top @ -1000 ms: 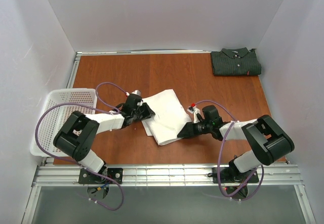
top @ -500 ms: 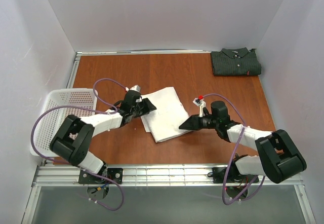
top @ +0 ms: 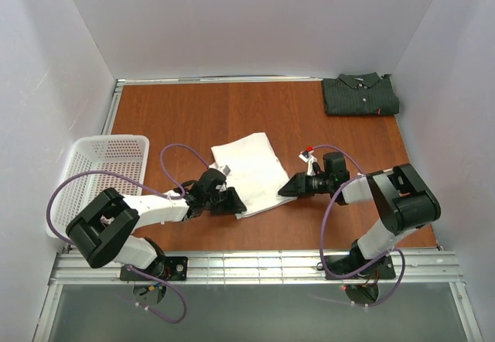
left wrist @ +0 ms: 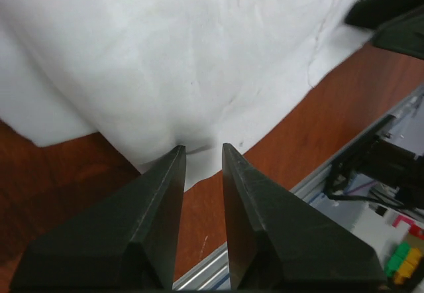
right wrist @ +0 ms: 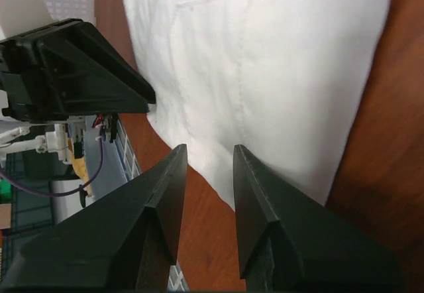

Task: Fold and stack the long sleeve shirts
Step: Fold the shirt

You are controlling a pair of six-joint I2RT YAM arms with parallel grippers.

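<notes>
The plain white shirt (top: 247, 170) lies folded mid-table. It fills the top of the left wrist view (left wrist: 172, 54) and of the right wrist view (right wrist: 265, 61). My left gripper (top: 234, 203) sits low at the shirt's near-left corner. Its fingers stand a narrow gap apart with the tips (left wrist: 203, 150) at the cloth's edge, where the cloth puckers. My right gripper (top: 285, 189) is at the shirt's right edge. It is narrowly open, with its tips (right wrist: 210, 150) over the hem. The dark grey-green shirt (top: 360, 94) lies folded at the far right corner.
A white mesh basket (top: 97, 179) stands at the table's left edge. A metal rail (top: 255, 265) runs along the near edge. The left gripper's body (right wrist: 73, 74) shows in the right wrist view.
My left gripper has moved from the white shirt's left side down to its near-left corner. My right arm has swung its elbow around while its gripper stayed by the shirt's right edge.
</notes>
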